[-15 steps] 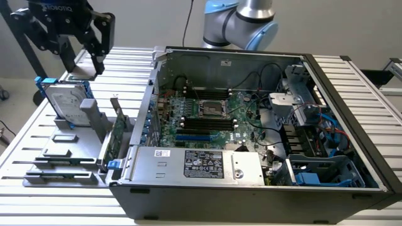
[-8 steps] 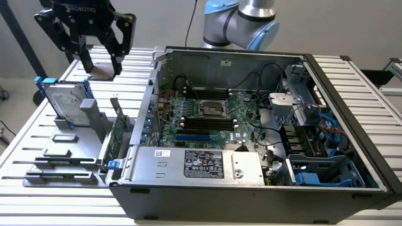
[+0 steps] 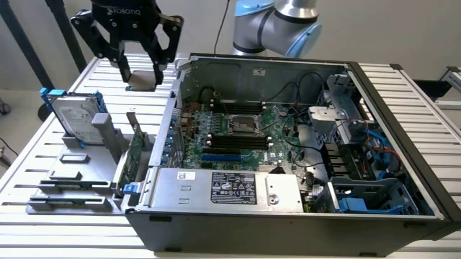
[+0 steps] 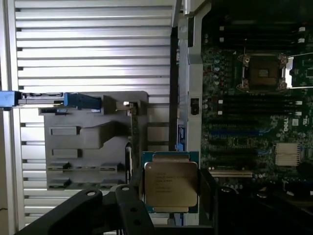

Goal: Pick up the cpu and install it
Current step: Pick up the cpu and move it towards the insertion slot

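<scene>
The hand, pointing straight down, clamps the cpu over the table beside the case.

Exterior camera sits high, looking down across the computer case; gripper at eleven o'clock. Wrist camera looks straight down, close over the cpu; both share the motherboard.

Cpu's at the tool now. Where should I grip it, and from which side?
Take the cpu by two opposite thin edges, coming straight down from above its metal top. It is flat and square, so only the edges give the fingers purchase. The tool straddles it that way now, a finger against each side.
</scene>
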Robot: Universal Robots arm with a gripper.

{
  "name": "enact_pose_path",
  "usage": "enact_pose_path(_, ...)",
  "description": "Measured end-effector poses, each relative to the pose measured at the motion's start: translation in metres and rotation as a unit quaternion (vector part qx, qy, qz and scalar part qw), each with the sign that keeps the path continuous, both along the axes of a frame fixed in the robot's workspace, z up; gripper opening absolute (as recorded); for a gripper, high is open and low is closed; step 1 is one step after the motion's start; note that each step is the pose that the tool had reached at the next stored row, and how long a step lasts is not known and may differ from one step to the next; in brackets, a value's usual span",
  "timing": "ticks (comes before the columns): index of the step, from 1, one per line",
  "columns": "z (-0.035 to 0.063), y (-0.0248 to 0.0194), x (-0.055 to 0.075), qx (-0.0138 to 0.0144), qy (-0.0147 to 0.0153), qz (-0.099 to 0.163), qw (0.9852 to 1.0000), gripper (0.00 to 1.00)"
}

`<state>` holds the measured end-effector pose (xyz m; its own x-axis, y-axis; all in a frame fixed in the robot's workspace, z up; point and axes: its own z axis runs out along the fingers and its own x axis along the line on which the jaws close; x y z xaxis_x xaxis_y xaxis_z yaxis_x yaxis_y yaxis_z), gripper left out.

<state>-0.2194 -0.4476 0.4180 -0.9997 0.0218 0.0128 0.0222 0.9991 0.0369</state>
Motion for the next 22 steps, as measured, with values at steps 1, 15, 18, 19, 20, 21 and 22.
enact_pose_path(1, 0.0, 0.0, 0.005, 0.0023, 0.0, 0.0, 1.0, 0.55)
enact_pose_path(15, 0.0, 0.0001, 0.068, 0.0272, 0.0, 0.0, 0.9996, 0.55)
enact_pose_path(18, 0.0001, 0.0, 0.082, 0.0318, 0.0001, 0.0, 0.9995, 0.55)
enact_pose_path(19, 0.0, 0.0001, 0.086, 0.0331, 0.0, 0.0, 0.9995, 0.55)
enact_pose_path(20, -0.0001, 0.0, 0.091, 0.034, 0.0, 0.0, 0.9994, 0.55)
enact_pose_path(21, -0.0003, 0.0002, 0.095, 0.0344, 0.0, 0.0, 0.9994, 0.55)
enact_pose_path(22, -0.0009, 0.0007, 0.1, 0.0345, 0.0001, 0.0, 0.9994, 0.55)
